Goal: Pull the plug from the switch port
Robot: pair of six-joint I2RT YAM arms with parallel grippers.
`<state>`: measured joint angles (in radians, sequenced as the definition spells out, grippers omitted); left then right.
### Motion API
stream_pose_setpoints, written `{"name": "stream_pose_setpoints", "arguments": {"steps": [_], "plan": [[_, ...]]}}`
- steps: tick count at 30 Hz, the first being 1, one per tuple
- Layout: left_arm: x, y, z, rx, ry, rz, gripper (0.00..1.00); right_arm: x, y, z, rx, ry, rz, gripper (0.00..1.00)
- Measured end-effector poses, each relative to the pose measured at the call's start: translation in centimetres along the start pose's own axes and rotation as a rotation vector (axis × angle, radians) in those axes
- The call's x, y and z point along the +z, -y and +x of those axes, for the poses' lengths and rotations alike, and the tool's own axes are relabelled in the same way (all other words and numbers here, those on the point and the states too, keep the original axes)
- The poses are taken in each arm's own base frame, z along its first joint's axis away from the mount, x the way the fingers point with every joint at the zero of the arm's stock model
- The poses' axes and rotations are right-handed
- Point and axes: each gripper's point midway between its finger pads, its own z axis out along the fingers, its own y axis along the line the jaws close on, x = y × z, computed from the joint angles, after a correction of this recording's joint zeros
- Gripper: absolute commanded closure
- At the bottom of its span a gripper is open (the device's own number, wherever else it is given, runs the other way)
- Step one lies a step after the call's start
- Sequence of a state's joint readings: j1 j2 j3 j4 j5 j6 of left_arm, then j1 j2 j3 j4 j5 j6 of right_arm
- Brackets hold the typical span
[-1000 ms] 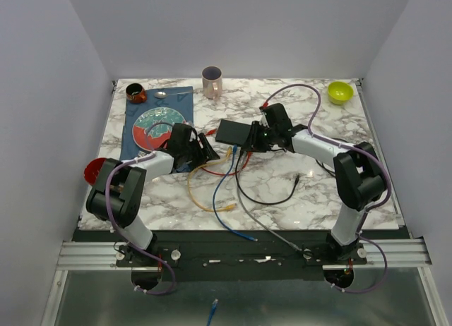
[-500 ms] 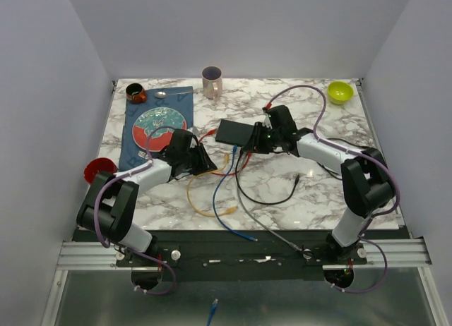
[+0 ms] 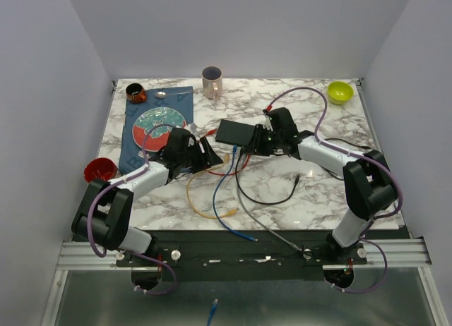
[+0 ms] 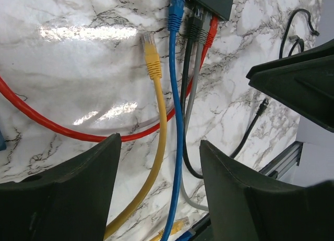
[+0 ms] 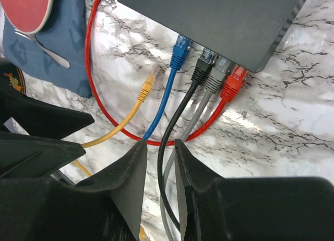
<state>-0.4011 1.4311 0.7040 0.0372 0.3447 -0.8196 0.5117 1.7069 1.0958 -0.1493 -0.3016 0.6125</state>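
The flat black switch (image 3: 234, 133) lies mid-table and shows at the top of both wrist views (image 5: 219, 16). Blue (image 5: 180, 47), black (image 5: 201, 69), grey (image 5: 218, 74) and red (image 5: 234, 83) plugs sit in its near edge. A yellow plug (image 4: 150, 50) lies loose on the marble beside the blue one. My left gripper (image 3: 210, 153) is wide open (image 4: 159, 142) low over the yellow and blue cables. My right gripper (image 3: 253, 144) stands just before the ports, jaws a narrow gap apart (image 5: 160, 143). The black and grey cables run through that gap, unclamped.
A plate (image 3: 158, 125) on a blue cloth (image 3: 133, 148), a red bowl (image 3: 99, 169), a brown cup (image 3: 135, 93) and a spoon (image 3: 169, 94) lie left. A mug (image 3: 211, 80) stands at the back, a green bowl (image 3: 340, 92) back right. Cables trail to the near edge (image 3: 240, 227).
My left arm has barely moved, keeping its gripper over the cables near the switch. My right gripper has stayed almost still by the port edge.
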Motion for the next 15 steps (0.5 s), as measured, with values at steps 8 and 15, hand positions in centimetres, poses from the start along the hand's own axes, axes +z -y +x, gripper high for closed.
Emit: {"name": "stream_pose_setpoints", "arguments": {"steps": [8, 15], "plan": [[0.2, 0.5, 0.9, 0.026, -0.027, 0.02, 0.65, 0.0, 0.2, 0.2, 0.002, -0.005, 0.004, 0.64], [-0.1, 0.4, 1.6, 0.042, -0.045, 0.028, 0.96, 0.0, 0.2, 0.3, 0.002, -0.007, 0.001, 0.64]]}}
